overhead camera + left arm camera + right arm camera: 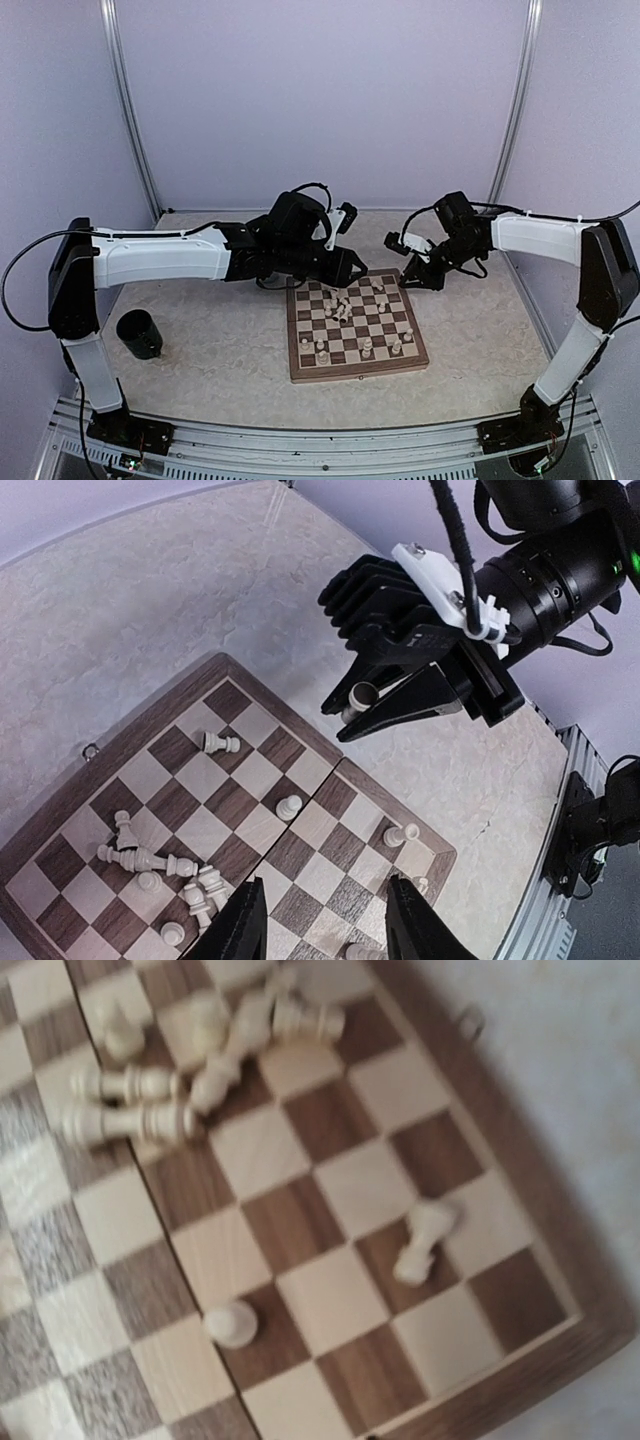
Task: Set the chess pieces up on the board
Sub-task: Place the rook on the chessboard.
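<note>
We saw the board (352, 374) at the middle of the overhead frame, on the surface (220, 355), with a black cup (140, 334) at lower left. Most pieces (340, 308) lay toppled in a heap toward the board's upper middle, and a few stood upright along its lower rows. The left hand (352, 268) hung over the board's upper edge, its fingers (243, 920) partly open with nothing between them. The right hand (345, 705) sat at the upper right of the left wrist view (just beyond the board's corner), pinched on one pale piece (361, 693). The right wrist view was blurred, showing the heap at upper left and two stray pieces lower down.
</note>
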Robot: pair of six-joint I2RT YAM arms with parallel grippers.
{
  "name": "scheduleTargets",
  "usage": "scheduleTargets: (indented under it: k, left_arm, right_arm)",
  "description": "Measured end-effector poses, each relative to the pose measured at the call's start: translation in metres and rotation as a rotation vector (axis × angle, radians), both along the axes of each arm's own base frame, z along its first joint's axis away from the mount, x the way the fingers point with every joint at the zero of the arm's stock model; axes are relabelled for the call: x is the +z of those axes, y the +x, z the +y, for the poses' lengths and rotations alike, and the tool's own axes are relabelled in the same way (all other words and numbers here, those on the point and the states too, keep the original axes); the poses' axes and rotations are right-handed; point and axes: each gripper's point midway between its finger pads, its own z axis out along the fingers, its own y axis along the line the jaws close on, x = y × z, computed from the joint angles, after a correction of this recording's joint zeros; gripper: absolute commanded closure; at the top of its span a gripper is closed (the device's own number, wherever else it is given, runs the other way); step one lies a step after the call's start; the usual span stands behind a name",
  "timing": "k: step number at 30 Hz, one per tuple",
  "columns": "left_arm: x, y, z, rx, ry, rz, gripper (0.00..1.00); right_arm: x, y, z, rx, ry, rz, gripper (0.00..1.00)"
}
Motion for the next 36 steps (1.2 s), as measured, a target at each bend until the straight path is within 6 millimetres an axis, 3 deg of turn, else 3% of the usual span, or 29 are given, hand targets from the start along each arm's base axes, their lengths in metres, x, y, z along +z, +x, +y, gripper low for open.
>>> scheduleTargets:
  k: [8,14,26,36]
  left_arm:
    - [-0.023,0.002,0.011,0.012,0.036,0.023,0.58]
    - [-0.027,0.011,0.017,0.010,0.034,0.031,0.58]
    - [-0.055,0.030,0.015,-0.015,0.051,0.080,0.58]
    - [-0.062,0.025,0.021,-0.026,0.049,0.088,0.58]
  right_arm:
    - [-0.034,-0.005,0.000,0.004,-0.064,0.089,0.82]
    - [-0.053,-0.004,0.004,-0.003,-0.091,0.134,0.64]
    - [-0.053,-0.001,0.009,-0.016,-0.068,0.160,0.58]
    - [-0.050,0.003,0.010,-0.035,-0.065,0.166,0.57]
